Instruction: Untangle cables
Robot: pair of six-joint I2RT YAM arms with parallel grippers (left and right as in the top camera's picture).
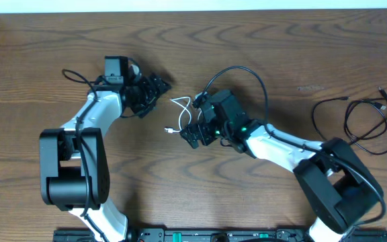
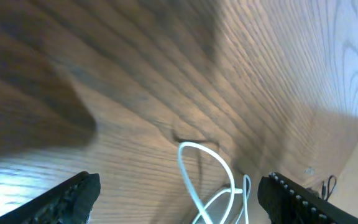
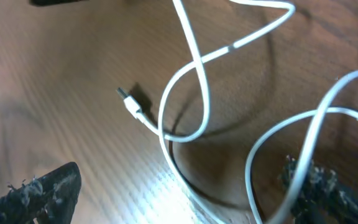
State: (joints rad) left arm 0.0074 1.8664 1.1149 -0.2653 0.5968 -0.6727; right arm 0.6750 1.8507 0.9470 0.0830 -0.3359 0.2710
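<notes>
The white cable (image 1: 181,107) lies in loose loops on the table between my two grippers, one plug end (image 1: 169,131) pointing left. My left gripper (image 1: 158,94) stands open just left of it; in the left wrist view the white loops (image 2: 194,168) rise between its fingers (image 2: 73,199) without being clamped. My right gripper (image 1: 192,119) is open over the cable's right side. In the right wrist view the white cable (image 3: 194,68) crosses itself, its plug (image 3: 129,102) on the wood, and strands run between the open fingers (image 3: 42,193). The black cable (image 1: 368,124) lies apart at the far right.
The wooden table (image 1: 261,40) fills the view. A thick black arm wire (image 1: 244,70) arches over the right arm. Both arm bases stand at the near edge, and the black cable's coils lie well away from the right arm's base (image 1: 334,181).
</notes>
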